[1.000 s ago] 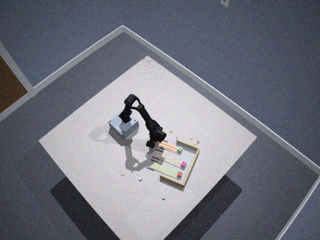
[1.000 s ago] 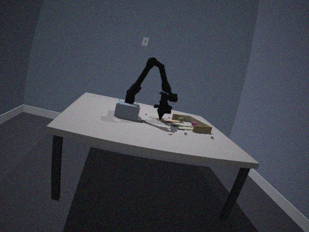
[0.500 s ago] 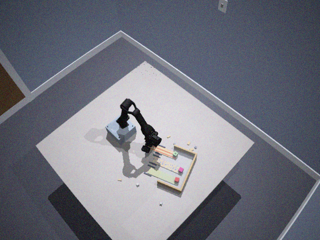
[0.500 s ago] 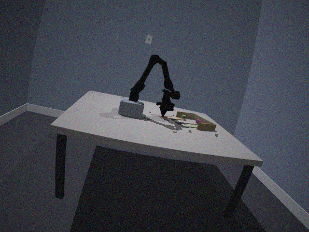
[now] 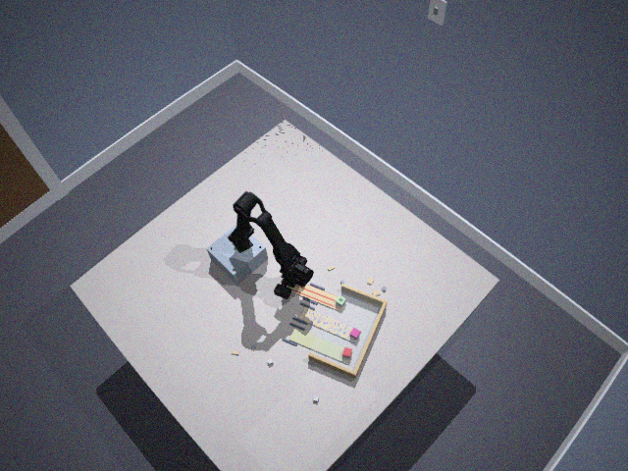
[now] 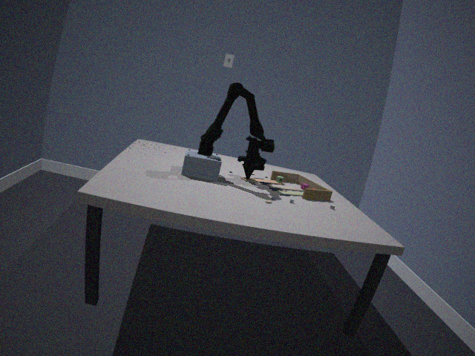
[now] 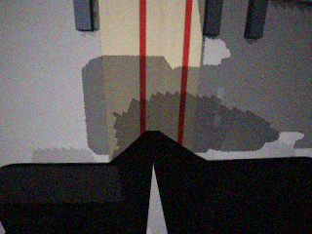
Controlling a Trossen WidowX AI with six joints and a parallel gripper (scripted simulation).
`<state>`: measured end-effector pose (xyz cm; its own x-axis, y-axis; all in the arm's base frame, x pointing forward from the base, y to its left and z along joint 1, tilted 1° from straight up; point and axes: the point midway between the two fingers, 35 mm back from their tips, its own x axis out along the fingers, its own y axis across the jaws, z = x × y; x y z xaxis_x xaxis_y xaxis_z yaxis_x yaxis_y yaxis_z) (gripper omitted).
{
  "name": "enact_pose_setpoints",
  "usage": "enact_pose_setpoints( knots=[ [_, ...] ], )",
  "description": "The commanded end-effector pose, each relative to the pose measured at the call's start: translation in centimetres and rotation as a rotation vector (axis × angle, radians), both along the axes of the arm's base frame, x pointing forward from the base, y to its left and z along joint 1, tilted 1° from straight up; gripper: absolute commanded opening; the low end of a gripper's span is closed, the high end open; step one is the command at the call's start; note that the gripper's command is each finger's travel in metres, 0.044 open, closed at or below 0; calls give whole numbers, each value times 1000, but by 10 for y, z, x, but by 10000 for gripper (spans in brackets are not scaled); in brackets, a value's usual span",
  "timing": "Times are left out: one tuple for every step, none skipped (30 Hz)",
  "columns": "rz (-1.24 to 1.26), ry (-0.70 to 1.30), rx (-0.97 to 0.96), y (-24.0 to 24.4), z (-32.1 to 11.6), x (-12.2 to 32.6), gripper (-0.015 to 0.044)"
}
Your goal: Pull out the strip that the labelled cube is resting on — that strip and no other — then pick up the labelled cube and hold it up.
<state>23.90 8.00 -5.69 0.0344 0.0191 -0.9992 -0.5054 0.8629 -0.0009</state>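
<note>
The cream strip with two red lines [image 5: 319,295] [image 6: 268,181] [image 7: 166,29] lies flat and runs under my gripper [image 5: 288,289] [image 6: 248,178] [image 7: 152,137]. My gripper is shut and points down. Its tips meet at the strip's near end, with nothing visible between them; contact from above is likely but hard to see. A green cube [image 5: 340,300] [image 6: 280,179] with a dark mark on top rests on the strip's far end. A magenta cube [image 5: 355,333] [image 6: 303,186] is on the blue-spotted strip [image 5: 327,321]. A red cube [image 5: 347,352] is on the yellow-green strip [image 5: 317,345] [image 6: 290,193].
A low wooden wall [image 5: 371,329] [image 6: 318,194] encloses the cubes' far side and both flanks; it is open toward the arm. Dark guide rails [image 5: 298,320] [image 7: 84,15] stand beside the strips. Small scraps, such as a white bit [image 5: 315,400], lie on the table.
</note>
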Motion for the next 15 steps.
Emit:
enact_pose_setpoints(
  knots=[
    [3, 32, -14, -7, -5, -16, 0],
    [3, 33, -14, -8, -5, -17, 0],
    [3, 33, -14, -8, -5, -18, 0],
    [3, 33, -14, -9, -5, -18, 0],
    [3, 33, -14, -9, -5, -19, 0],
    [3, 33, -14, -10, -5, -20, 0],
    [3, 33, -14, -10, -5, -21, 0],
    [3, 33, -14, -10, -5, -22, 0],
    [3, 33, -14, -11, -5, -23, 0],
    [3, 33, -14, -11, -5, -23, 0],
    [3, 33, -14, -12, -5, -24, 0],
    [3, 33, -14, -12, -5, -25, 0],
    [3, 33, -14, -13, -5, -26, 0],
    [3, 33, -14, -13, -5, -27, 0],
    [3, 33, -14, -14, -5, -27, 0]
  ],
)
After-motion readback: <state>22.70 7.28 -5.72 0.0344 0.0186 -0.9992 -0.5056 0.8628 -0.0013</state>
